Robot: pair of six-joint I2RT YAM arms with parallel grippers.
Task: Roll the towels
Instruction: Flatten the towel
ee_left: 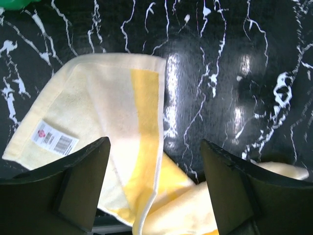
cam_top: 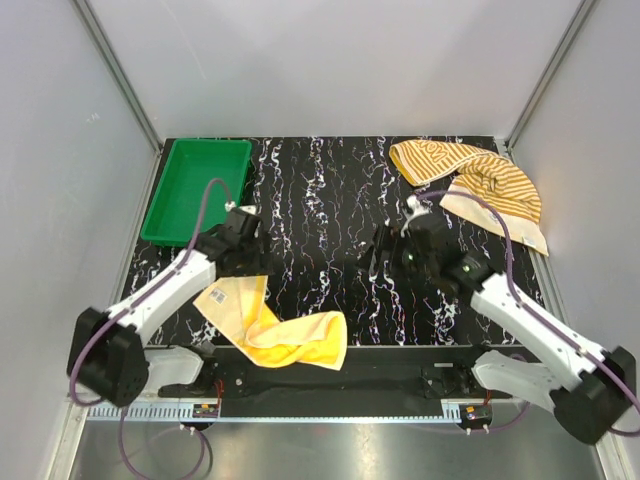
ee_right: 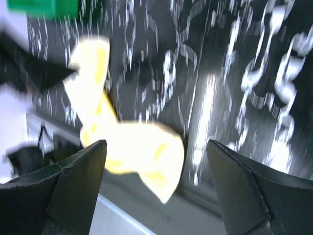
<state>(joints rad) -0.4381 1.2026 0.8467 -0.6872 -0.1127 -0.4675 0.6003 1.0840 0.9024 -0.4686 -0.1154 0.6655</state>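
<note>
Along the near edge of the surface (cam_top: pixel 320 200), left of centre, the yellow towel (cam_top: pixel 275 325) lies loosely bunched. One end is spread flat with its label (ee_left: pixel 55 139) facing up, and the other end is folded over itself toward the middle. It is not rolled. At the far right corner the striped towel (cam_top: pixel 480 180) sits in a crumpled heap, also unrolled. A green tray (cam_top: pixel 195 185) occupies the far left corner.

The left fingers (cam_top: pixel 243 238) hang over the flat, labelled end of the yellow towel. Probable reason: that end offers a free edge from which to straighten the cloth or start a roll. The fingers stand well apart, one to each side of the cloth in the wrist view, and hold nothing. Contact with the towel cannot be confirmed.

The right fingers (cam_top: pixel 388 250) are above bare surface right of centre, between the two towels, and are turned toward the yellow one. Their wrist view is blurred. They stand wide apart — nothing between them, nothing touched. Judged purpose: standing ready to assist on the yellow towel.
</note>
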